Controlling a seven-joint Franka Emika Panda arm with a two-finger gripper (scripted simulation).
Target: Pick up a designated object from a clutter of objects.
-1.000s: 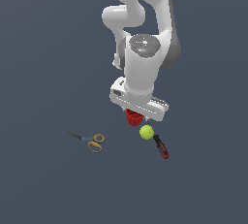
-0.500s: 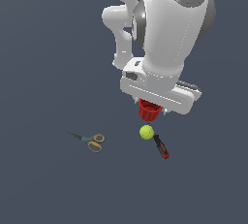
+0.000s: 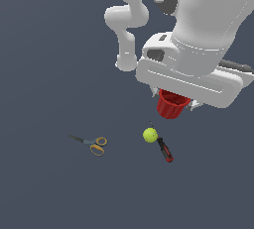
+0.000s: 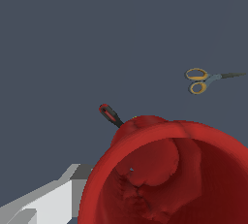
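The red cup (image 3: pixel 172 105) hangs in the air under my gripper (image 3: pixel 173 97), lifted well off the grey surface. The jaws are wide apart, holding it across its outside. In the wrist view the cup (image 4: pixel 169 179) fills the near part of the picture, with one grey finger (image 4: pixel 43 203) beside it. Below on the surface lie the yellow-green ball (image 3: pixel 150 135), the red-and-black-handled screwdriver (image 3: pixel 165 150) touching the ball, and the orange-handled scissors (image 3: pixel 93 143) apart toward the exterior view's left. The wrist view shows the screwdriver (image 4: pixel 110 115) and scissors (image 4: pixel 201 81); the cup hides the ball there.
The arm's large white body (image 3: pixel 198 39) fills the upper right of the exterior view. The flat dark grey surface (image 3: pixel 49 49) carries nothing other than the ball, screwdriver and scissors.
My gripper has risen with the red cup in it, away from the ball and screwdriver and closer to the exterior camera. The ball, screwdriver and scissors have stayed in place.
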